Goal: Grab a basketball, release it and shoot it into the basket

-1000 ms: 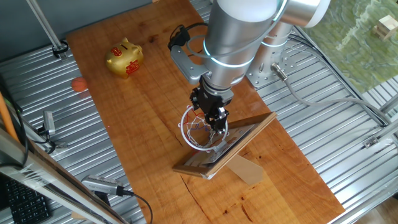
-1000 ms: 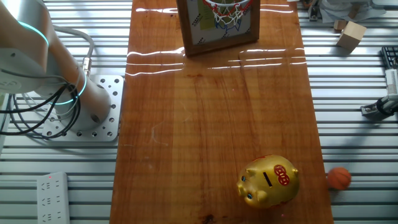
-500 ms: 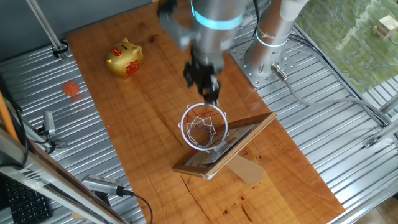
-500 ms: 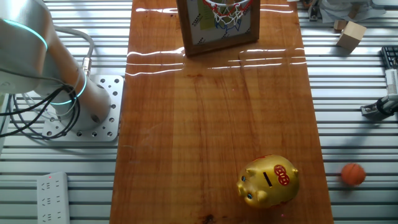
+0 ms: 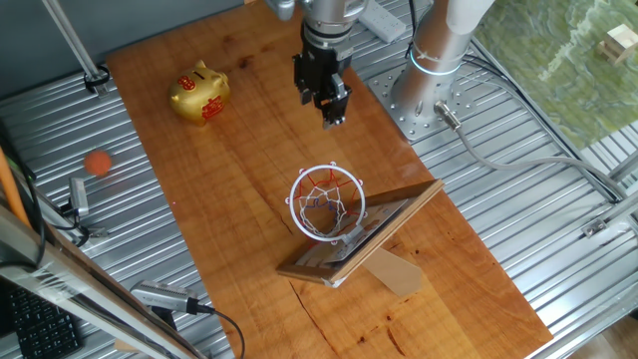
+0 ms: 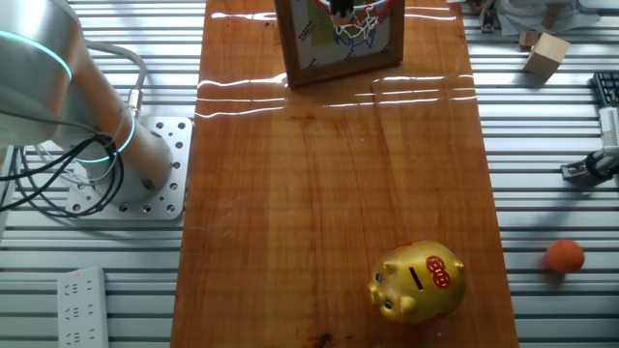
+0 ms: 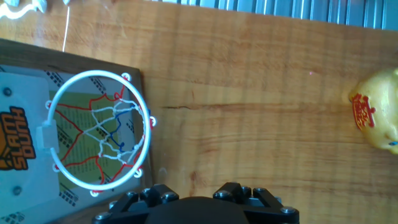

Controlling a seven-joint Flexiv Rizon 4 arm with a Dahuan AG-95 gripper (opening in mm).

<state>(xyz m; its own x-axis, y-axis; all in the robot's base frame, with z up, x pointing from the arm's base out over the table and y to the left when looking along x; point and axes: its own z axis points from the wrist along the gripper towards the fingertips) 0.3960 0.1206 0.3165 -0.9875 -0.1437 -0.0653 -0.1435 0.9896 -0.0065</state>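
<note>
Just above the wooden board, the basket [image 5: 327,202] sits with an empty net; the gripper [image 5: 332,108] hangs beyond it, toward the arm's base, holding nothing; its jaws are apart. Farther off past the basket, the golden piggy bank [image 5: 199,92]; farthest, the basketball [image 5: 97,163] lies off the board on the metal slats. Judged step: regrasp; next move calls for a long reach out to the ball.
</note>
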